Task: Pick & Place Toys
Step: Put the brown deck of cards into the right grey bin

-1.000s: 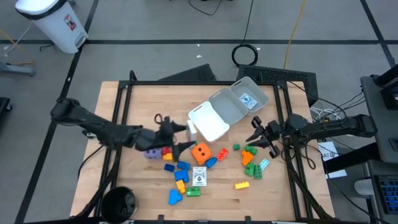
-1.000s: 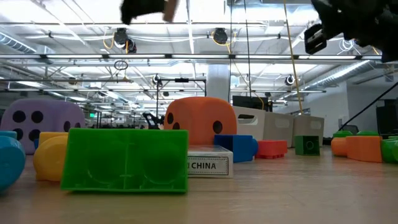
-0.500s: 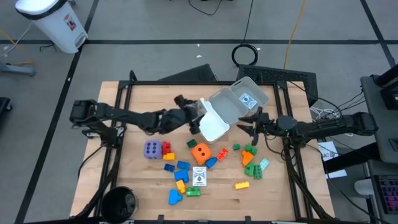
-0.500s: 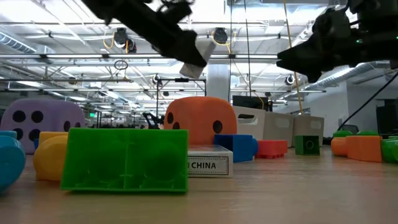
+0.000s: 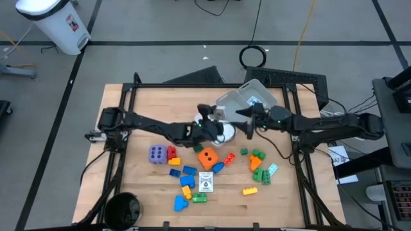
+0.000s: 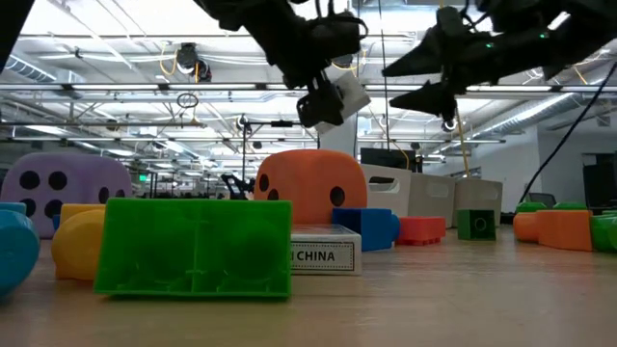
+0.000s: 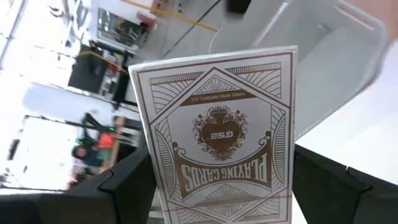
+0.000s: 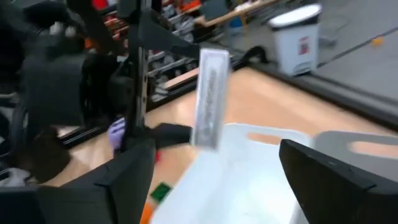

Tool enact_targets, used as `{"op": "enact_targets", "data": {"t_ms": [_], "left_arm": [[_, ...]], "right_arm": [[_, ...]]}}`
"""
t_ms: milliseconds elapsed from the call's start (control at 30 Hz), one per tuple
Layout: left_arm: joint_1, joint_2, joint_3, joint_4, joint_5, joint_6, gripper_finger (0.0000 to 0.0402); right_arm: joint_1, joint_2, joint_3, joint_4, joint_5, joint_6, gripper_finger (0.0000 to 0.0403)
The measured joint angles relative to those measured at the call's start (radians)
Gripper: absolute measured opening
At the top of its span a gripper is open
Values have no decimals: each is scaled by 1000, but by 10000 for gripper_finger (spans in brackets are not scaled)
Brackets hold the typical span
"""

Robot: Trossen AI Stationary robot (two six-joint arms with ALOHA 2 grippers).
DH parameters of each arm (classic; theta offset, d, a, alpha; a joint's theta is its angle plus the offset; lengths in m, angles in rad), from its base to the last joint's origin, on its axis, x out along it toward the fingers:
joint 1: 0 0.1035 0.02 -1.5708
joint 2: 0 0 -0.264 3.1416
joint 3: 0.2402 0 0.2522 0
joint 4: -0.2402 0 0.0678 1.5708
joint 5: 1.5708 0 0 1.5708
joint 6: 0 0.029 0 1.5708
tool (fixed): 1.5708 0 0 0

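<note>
My left gripper (image 5: 212, 122) is shut on a white playing-card pack (image 7: 217, 124) and holds it above the white tray (image 5: 226, 133). The pack also shows in the low view (image 6: 333, 96). My right gripper (image 5: 247, 119) stands open next to it over the same tray, nothing between its fingers (image 8: 130, 180). It faces the pack's thin edge (image 8: 208, 99). On the table lie the orange die (image 5: 207, 156), the purple die (image 5: 157, 154), a second card (image 5: 205, 181) pack and several coloured bricks, such as the green brick (image 6: 193, 246). My left gripper pinches the card pack between its two fingers, one on each long side edge (image 7: 144, 168), at the end nearest the wrist. The fingers come from the table's left, slanting down. The pack sticks out beyond them, tilted and lifted clear above the tray.
The clear tray (image 5: 250, 97) adjoins the white one on its far right. Green and orange bricks (image 5: 258, 160) lie to the right of the orange die. Blue and yellow bricks (image 5: 185, 179) lie near the front. Both arms meet over the white tray.
My left gripper has carried the card pack down from beside the purple die, toward the table's right and far edges, to above the white tray. My right gripper has gone left and farther back, from the green and orange bricks to the tray, and has opened.
</note>
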Motion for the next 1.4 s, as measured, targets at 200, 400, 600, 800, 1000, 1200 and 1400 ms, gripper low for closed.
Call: {"op": "enact_targets", "data": {"t_ms": [200, 400, 600, 800, 1000, 1200, 1400], "left_arm": [[-36, 39, 19, 13, -28, 41, 312], [-40, 38, 19, 29, -22, 62, 312], [-35, 38, 19, 22, -12, 31, 312], [-30, 38, 19, 27, 9, 25, 316], [-29, 38, 18, 43, 62, -130, 357], [-42, -16, 18, 5, 257, -282, 387], [34, -168, -13, -138, 583, -425, 391]], "right_arm": [[-1, 128, 26, 120, -9, 13, 303], [-1, 230, 76, 151, -33, -31, 277], [-1, 261, 107, 151, -32, -82, 205], [-2, 244, 107, 127, -49, -112, 69], [-9, 221, 107, 59, -62, -160, 29], [-11, 117, 104, -103, -45, -184, 31], [-1, -31, 101, -260, 110, -207, 26]]}}
